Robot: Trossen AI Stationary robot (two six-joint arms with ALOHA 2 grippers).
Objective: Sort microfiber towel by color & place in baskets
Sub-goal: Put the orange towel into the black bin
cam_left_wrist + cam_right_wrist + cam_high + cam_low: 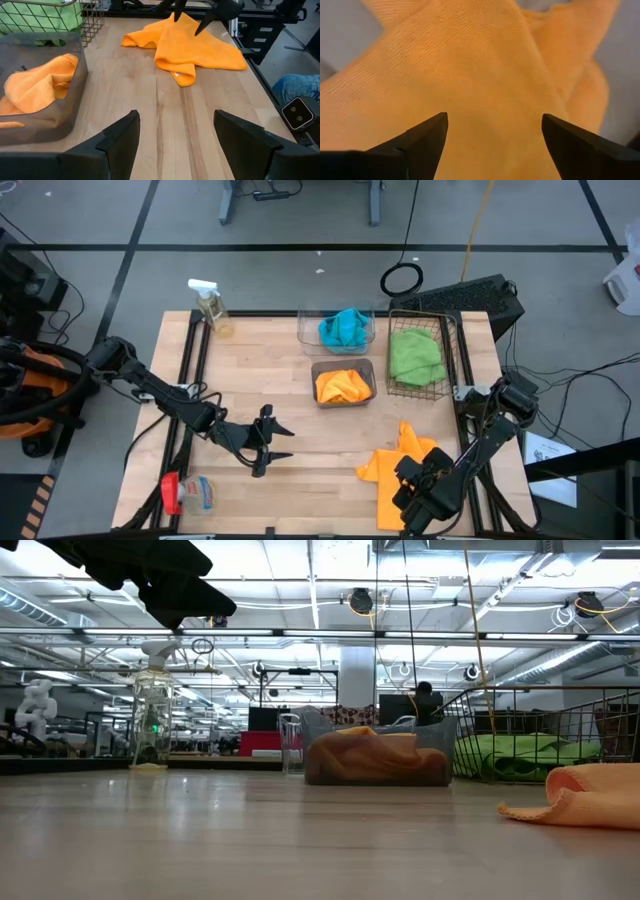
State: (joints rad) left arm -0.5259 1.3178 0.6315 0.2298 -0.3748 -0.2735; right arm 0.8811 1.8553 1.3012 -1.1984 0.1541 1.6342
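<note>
- In the high view the right arm covers part of the loose orange towel (392, 470) near the worktop's (300, 430) front right corner; its full outline cannot be traced.
- The right tool (412, 477) is a dark mass from above, its fingers not separable there.
- In the low view that towel (585, 797) is cut off by the picture's right edge.
- The red-capped object (186, 494) at the worktop's front left corner is too small to identify.
- The right wrist view is filled with blurred orange cloth (480, 85); towel edges show at the upper left and right.
- The grey tub (45, 105) is cut by the left wrist picture's edge.
</note>
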